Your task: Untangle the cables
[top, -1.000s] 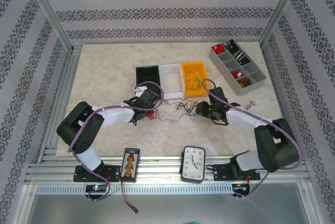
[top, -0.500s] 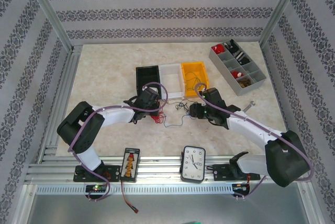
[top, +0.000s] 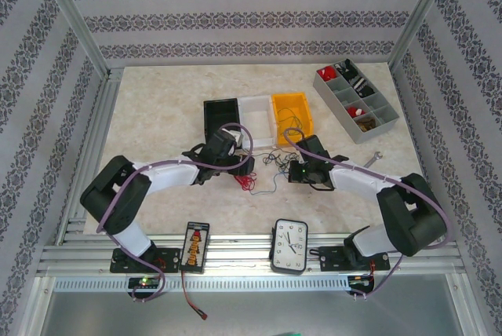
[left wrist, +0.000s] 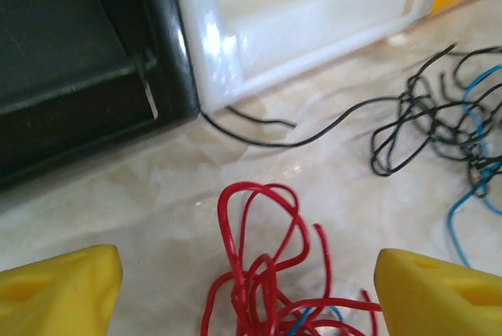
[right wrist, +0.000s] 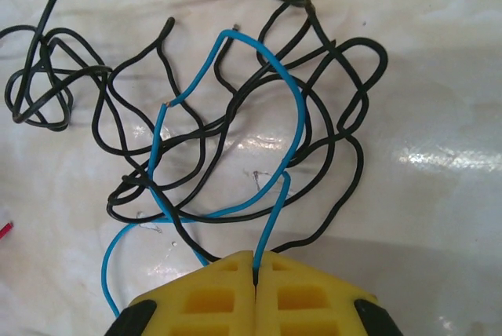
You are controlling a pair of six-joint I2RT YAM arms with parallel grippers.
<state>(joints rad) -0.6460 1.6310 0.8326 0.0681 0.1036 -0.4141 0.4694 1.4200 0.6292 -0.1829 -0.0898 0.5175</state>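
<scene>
The cables lie on the marble table in front of the bins. Loose on the table, a red bunch (left wrist: 226, 237) sits between the yellow fingers (left wrist: 63, 289) of my left gripper (left wrist: 247, 293), which stands open around it without touching. To its right is a black tangle (left wrist: 408, 108) threaded with a blue cable (left wrist: 455, 210). My right gripper (right wrist: 256, 269) is shut on one strand of the blue cable (right wrist: 271, 226), and the black tangle (right wrist: 302, 2) spreads out ahead of it. From above, the left gripper (top: 239, 165) and right gripper (top: 296, 169) face each other across the black tangle.
A black bin (top: 220, 116), a white bin (top: 256, 120) and a yellow bin (top: 291, 116) stand just behind the cables. A grey compartment box (top: 357, 100) is at the back right. A clock (top: 289, 246) and a small black board (top: 194, 246) rest on the near rail.
My left gripper has opened and let the red bunch drop onto the table. My right gripper has come in lower and to the left and shut on the blue cable.
</scene>
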